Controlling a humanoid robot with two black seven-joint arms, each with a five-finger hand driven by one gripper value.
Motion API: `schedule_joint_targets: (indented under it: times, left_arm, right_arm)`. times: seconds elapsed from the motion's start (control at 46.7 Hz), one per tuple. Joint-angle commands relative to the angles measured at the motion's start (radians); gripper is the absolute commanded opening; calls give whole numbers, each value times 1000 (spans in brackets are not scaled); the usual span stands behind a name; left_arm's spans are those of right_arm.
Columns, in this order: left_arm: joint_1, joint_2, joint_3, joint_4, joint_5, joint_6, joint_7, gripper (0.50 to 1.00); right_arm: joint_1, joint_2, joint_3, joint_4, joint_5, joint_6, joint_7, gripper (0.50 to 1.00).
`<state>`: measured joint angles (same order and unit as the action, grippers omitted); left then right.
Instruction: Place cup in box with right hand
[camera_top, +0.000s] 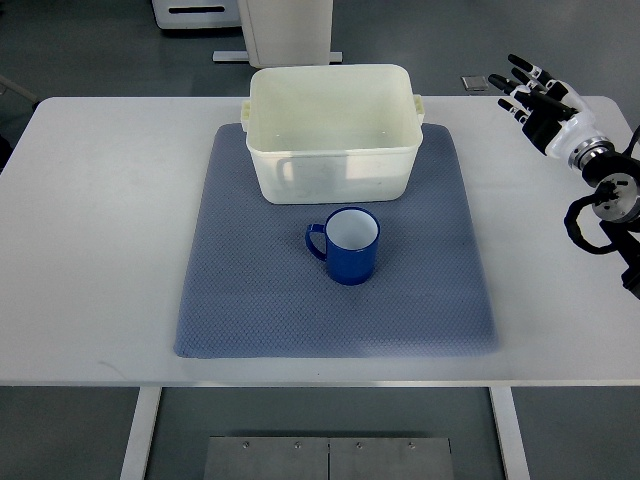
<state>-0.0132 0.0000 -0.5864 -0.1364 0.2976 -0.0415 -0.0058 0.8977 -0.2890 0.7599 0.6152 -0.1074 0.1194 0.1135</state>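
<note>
A blue cup (345, 246) with a white inside stands upright on the blue-grey mat (250, 300), its handle pointing left. Just behind it sits a cream plastic box (332, 132), open on top with nothing inside. My right hand (530, 90) hovers over the table's far right corner, well to the right of the box and cup. Its black-and-white fingers (522, 72) are spread and hold nothing. The left arm does not show.
The white table (90, 250) carries the mat in its middle. Bare table surface lies on both sides of the mat. Behind the table stand white equipment bases (290, 30) on a grey floor. A small dark object (474, 82) lies beyond the far edge.
</note>
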Motion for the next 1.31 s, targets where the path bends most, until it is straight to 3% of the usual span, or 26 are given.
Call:
schedule_joint_targets:
  times: [0.0, 0.3, 1.006, 1.284]
  left_arm:
    - [-1, 0, 0, 0, 0, 0, 0, 1000]
    - [-1, 0, -1, 0, 0, 0, 0, 1000]
    - [-1, 0, -1, 0, 0, 0, 1, 1000]
    - [-1, 0, -1, 0, 0, 0, 1, 1000]
  right_arm:
    - [-5, -2, 1, 0, 0, 0, 0, 1000]
    - [-11, -24, -2, 5, 0, 71, 0, 1000]
    - [18, -21, -4, 11, -14, 88, 3, 1000]
    - [64, -29, -4, 43, -28, 164, 3, 1000]
